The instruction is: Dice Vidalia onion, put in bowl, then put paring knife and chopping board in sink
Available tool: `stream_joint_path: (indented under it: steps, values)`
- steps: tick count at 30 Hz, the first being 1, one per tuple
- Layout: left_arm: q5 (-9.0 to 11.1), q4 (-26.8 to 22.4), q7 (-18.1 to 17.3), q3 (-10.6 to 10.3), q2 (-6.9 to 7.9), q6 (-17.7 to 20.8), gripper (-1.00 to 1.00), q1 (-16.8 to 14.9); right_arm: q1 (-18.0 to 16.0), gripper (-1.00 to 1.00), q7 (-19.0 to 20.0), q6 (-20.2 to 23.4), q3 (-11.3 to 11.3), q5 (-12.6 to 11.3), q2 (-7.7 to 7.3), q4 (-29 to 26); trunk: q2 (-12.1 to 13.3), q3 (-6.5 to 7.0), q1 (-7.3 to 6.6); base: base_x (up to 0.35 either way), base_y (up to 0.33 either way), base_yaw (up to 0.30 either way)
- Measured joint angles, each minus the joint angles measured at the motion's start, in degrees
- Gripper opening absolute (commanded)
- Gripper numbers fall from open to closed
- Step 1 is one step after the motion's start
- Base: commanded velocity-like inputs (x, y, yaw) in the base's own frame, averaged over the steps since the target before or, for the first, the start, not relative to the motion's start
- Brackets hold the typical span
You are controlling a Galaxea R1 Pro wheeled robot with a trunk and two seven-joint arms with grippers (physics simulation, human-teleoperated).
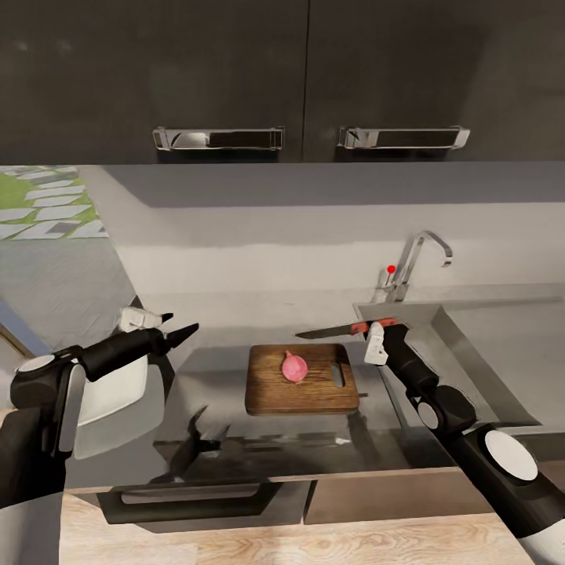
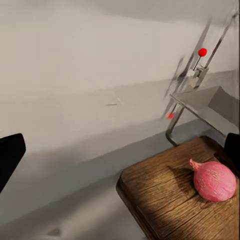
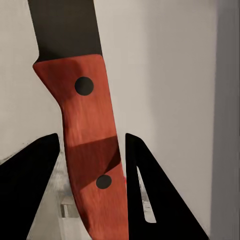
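On the glossy grey countertop (image 1: 212, 369), right hand (image 1: 377, 328) grips the paring knife (image 1: 333, 331); left hand (image 1: 184, 331) gapes.

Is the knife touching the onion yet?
Apart. In the head view the paring knife hangs behind the chopping board, bare wood between it and the onion.

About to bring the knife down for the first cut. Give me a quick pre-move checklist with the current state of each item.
1. Red-handled paring knife held in right gripper: ok.
2. Pink onion lying on dark brown wooden chopping board: ok.
3. Blade directly over onion: not ok, it hangs beyond the board's far edge.
4. Left gripper off the board: ok, open, empty.
5. White squarish bowl ready on the glossy grey countertop: ok, partly behind the left arm.
6. Grip firmness: cannot tell.
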Motion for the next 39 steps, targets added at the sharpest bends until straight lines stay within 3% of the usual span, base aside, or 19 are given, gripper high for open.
stream_joint_path:
  steps: [6,9,12,20,31,35,39]
  values:
    - [-0.02,0.03,-0.02,-1.29,-0.5,-0.66,1.0,-0.01,0.0,-1.0,-0.07,0.16,3.21,0.04,0.16,0.0,0.0,0.0,0.0,0.0,0.0,0.0]
    - [-0.03,0.05,0.06,-1.4,-0.67,-3.26,1.0,-0.01,0.0,-1.0,-0.09,1.25,4.77,0.12,2.12,0.31,0.0,0.0,0.0,0.0,0.0,0.0]
    - [-0.04,0.05,0.14,-1.41,-0.68,-3.76,1.0,-0.01,0.0,-1.0,-0.05,1.56,5.02,0.14,3.03,0.4,0.0,0.0,0.0,0.0,0.0,0.0]
    - [-0.03,0.05,0.18,-1.43,-0.69,-3.99,1.0,-0.01,0.0,-1.0,-0.01,1.7,7.84,1.16,3.76,0.44,0.0,0.0,0.0,0.0,0.0,0.0]
    - [-0.03,0.04,0.02,-1.56,-0.76,-3.93,1.0,-0.01,0.0,-1.0,-0.01,1.7,7.97,1.38,3.78,0.44,0.0,0.0,0.0,0.0,0.0,0.0]
    - [-0.03,0.05,-2.92,-1.64,-0.61,-4.14,1.0,-0.01,0.0,-1.0,-0.01,1.7,8.01,1.4,3.78,0.44,0.0,0.0,0.0,0.0,0.0,0.0]
    - [-0.03,0.05,-9.3,-1.52,-0.52,-6.85,1.0,-0.01,0.0,-1.0,-0.01,1.7,7.98,1.46,3.78,0.44,0.0,0.0,0.0,0.0,0.0,0.0]
